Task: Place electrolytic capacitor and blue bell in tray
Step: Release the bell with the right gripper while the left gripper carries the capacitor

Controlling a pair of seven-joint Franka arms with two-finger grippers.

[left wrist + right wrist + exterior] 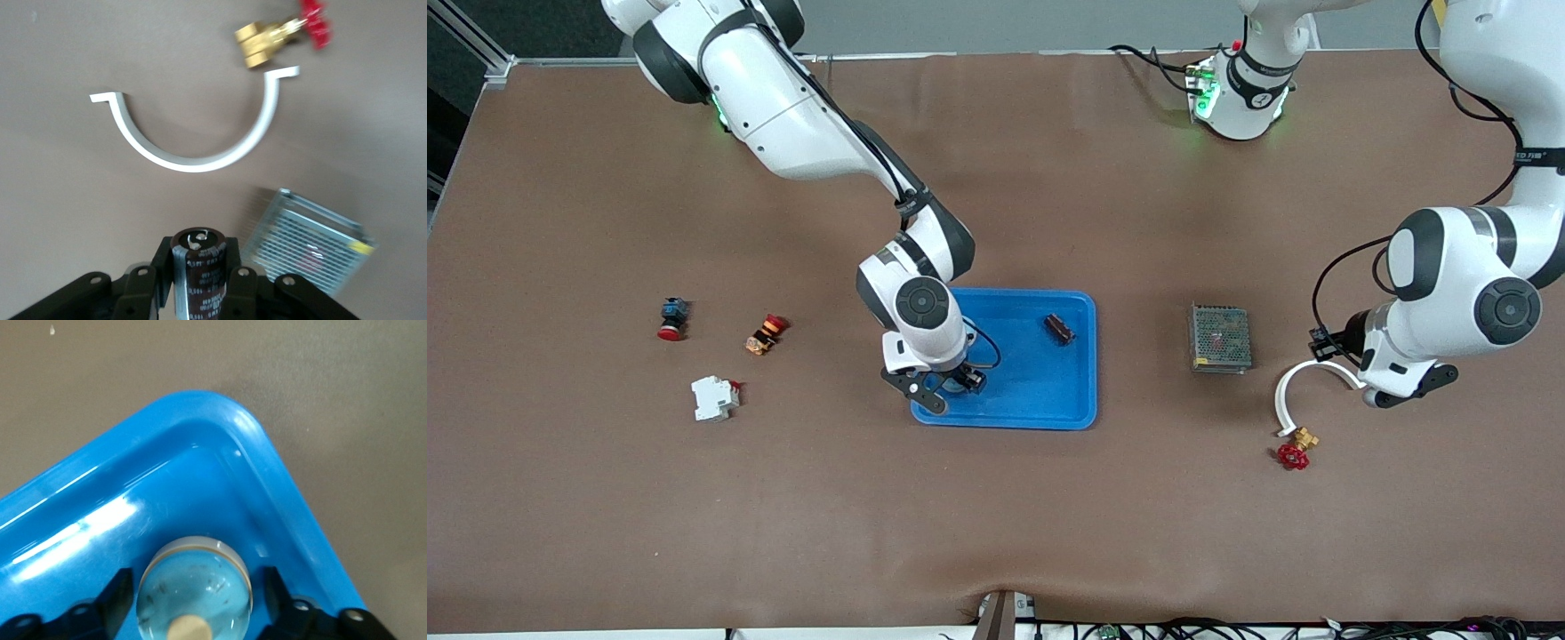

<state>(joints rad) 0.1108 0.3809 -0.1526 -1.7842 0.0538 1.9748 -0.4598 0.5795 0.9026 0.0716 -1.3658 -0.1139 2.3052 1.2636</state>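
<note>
The right gripper (193, 600) stands with jaws released around the blue bell (195, 587) in the tray (1040, 391); the left gripper (199, 283) clenches the electrolytic capacitor (199, 270), its lower part cut off, seemingly above the desk (996, 516)

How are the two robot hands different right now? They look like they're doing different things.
The right gripper is low over the blue tray, jaws spread either side of the blue bell sitting in it. The left gripper is shut on a dark capacitor, above bare table near the white curved bracket. Both are black, two-fingered and point downward.
</note>
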